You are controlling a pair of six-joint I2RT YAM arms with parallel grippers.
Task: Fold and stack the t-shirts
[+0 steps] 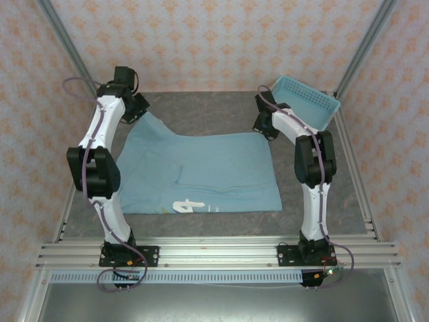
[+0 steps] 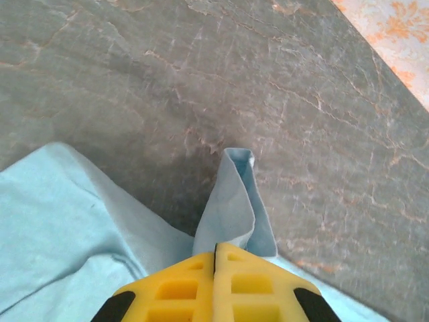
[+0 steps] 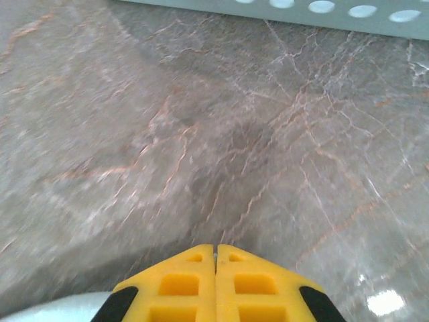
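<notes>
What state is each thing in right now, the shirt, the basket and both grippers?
t-shirt: lying spread out, its far left corner pinched into a raised fold.
left gripper: shut on the t-shirt, cloth sticking out past its tips.
right gripper: shut, no cloth showing past its tips.
basket: upright, turned at an angle in the far right corner, nothing seen inside.

The t-shirt (image 1: 201, 171) lies mid-table (image 1: 214, 111); the basket (image 1: 305, 100) sits behind it to the right, at the far right corner.
</notes>
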